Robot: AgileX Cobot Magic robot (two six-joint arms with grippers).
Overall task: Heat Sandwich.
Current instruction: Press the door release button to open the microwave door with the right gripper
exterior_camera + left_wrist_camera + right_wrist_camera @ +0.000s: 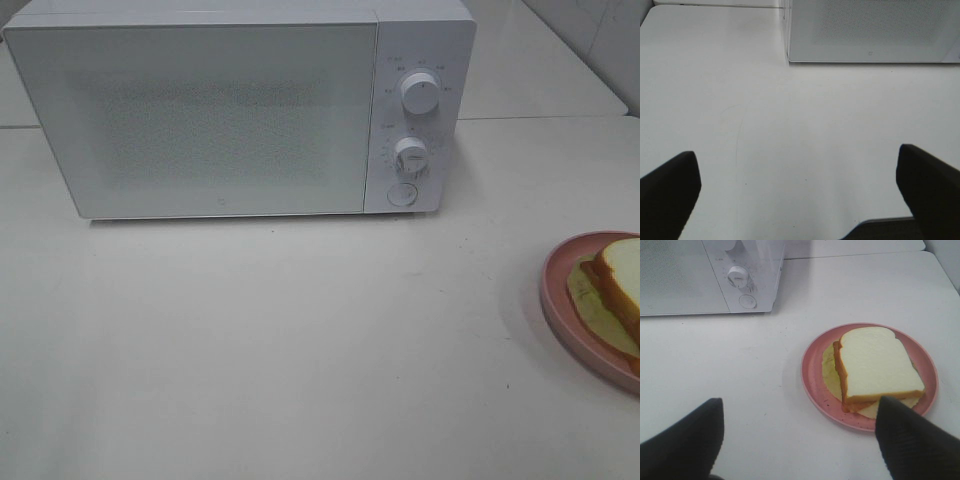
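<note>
The sandwich [875,365] has white bread with tan crust over orange and pale yellow-green layers. It lies on a round pink plate [812,370]. In the exterior high view the sandwich [620,280] and plate [560,290] sit at the right edge, partly cut off. The white microwave [240,110] stands at the back with its door shut. My right gripper [800,440] is open and empty, apart from the plate, with one finger [910,440] overlapping the plate's rim in the right wrist view. My left gripper [800,195] is open and empty over bare table near the microwave [870,30].
The microwave has two dials [420,92] [411,155] and a round button [401,194] on its right panel. A table seam [545,117] runs behind at the right. The white tabletop [300,340] spreads before the microwave.
</note>
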